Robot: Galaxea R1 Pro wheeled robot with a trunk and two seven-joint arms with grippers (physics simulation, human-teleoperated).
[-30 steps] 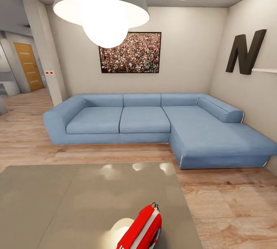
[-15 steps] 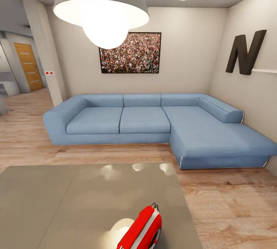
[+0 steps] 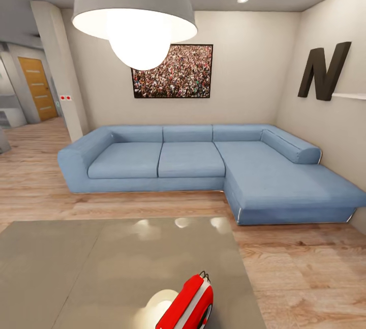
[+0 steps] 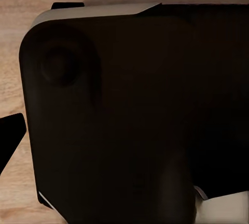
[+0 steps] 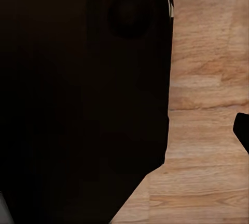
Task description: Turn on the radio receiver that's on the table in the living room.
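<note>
The living room held a blue L-shaped sofa (image 3: 203,166). The radio receiver (image 3: 187,303) stood near the grey table's (image 3: 76,268) near edge, within reach. Neither gripper's jaw state could be told.

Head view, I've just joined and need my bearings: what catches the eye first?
A big white hanging lamp glows at the top, in front of a crowd photo on the far wall. A blue corner sofa spans the middle. Nearest, a red radio stands on the grey table.
</note>
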